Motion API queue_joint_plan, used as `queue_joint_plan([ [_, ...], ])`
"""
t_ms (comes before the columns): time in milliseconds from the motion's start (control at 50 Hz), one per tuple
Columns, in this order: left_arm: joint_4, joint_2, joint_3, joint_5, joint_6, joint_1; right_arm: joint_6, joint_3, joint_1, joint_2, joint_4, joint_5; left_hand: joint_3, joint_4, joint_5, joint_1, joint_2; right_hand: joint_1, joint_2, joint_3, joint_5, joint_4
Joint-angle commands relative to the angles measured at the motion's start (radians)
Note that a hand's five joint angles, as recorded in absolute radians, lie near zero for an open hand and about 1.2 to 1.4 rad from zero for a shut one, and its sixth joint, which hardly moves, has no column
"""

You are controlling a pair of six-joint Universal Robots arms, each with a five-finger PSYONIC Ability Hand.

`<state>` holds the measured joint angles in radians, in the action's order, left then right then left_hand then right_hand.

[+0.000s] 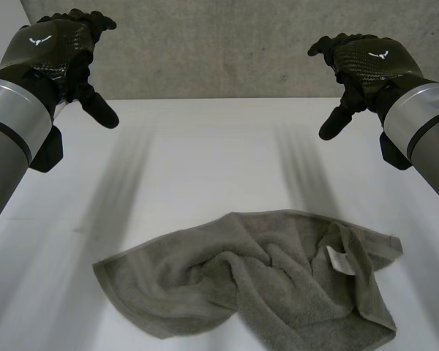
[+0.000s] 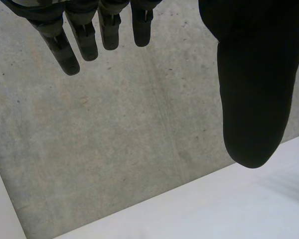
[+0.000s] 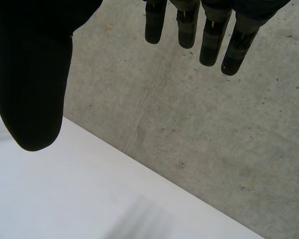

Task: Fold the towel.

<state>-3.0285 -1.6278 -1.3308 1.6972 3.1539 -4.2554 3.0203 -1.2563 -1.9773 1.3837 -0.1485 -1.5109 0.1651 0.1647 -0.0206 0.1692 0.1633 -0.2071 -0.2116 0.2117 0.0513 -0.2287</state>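
Judged barely begun: towel crumpled at lower centre of the frame on the white worktop, with no fold made. Left hand at upper left and right hand at upper right, well apart from it, fingers loosely straight and holding nothing. Still to do: flattening, grasping, every fold.

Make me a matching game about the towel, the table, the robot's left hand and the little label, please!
Things:
1. towel
2. table
3. left hand
4. label

Descriptions:
A. small and white, on the towel
B. black, held up above the table, fingers relaxed, holding nothing
C. grey and crumpled
D. white, with the towel lying on it

Pairs: 1-C, 2-D, 3-B, 4-A
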Motion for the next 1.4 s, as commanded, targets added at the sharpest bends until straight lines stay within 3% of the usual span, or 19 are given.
queue_joint_plan([
  [20, 0.0, -0.001, -0.001, -0.001, 0.0, 0.0, -0.001, -0.002, 0.0, 0.0, 0.0, 0.001, 0.01, 0.011, 0.02, 0.006, 0.012, 0.033, 0.037, -0.037, -0.051, 0.054],
  [380, 0.016, -0.041, 0.009, -0.004, 0.005, -0.001, -0.047, 0.009, 0.015, -0.005, -0.006, 0.101, 0.031, 0.031, -0.001, 0.027, 0.033, 0.033, 0.037, -0.037, -0.051, 0.054],
  [600, 0.048, -0.151, -0.111, -0.007, 0.003, -0.014, -0.348, 0.014, 0.034, -0.146, -0.146, 0.077, 0.046, 0.046, -0.015, 0.041, 0.047, 0.033, 0.037, -0.037, -0.051, 0.054],
  [720, 0.011, -0.262, -0.252, -0.092, 0.003, -0.015, -0.371, -0.084, 0.081, -0.212, -0.244, 0.084, 0.048, 0.049, -0.018, 0.044, 0.05, 0.033, 0.037, -0.037, -0.051, 0.054],
  [920, -0.087, -0.386, -0.321, -0.117, 0.003, 0.045, -0.383, -0.359, 0.141, -0.209, -0.063, 0.08, 0.075, 0.075, -0.045, 0.071, 0.077, 0.028, 0.033, -0.033, -0.047, 0.05],
  [1120, -0.162, -0.417, -0.318, -0.117, 0.005, 0.089, -0.391, -0.436, 0.161, -0.213, 0.044, 0.077, 0.28, 0.281, -0.25, 0.276, 0.282, -0.491, -0.487, 0.487, 0.473, -0.47],
  [1280, -0.199, -0.435, -0.311, -0.117, 0.006, 0.111, -0.396, -0.416, 0.158, -0.204, 0.049, 0.078, 0.503, 0.503, -0.473, 0.499, 0.505, -1.188, -1.184, 1.184, 1.17, -1.167],
  [1400, -0.217, -0.475, -0.303, -0.116, 0.006, 0.118, -0.423, -0.403, 0.149, -0.21, 0.046, 0.075, 0.503, 0.504, -0.473, 0.499, 0.505, -1.189, -1.185, 1.185, 1.17, -1.168],
])
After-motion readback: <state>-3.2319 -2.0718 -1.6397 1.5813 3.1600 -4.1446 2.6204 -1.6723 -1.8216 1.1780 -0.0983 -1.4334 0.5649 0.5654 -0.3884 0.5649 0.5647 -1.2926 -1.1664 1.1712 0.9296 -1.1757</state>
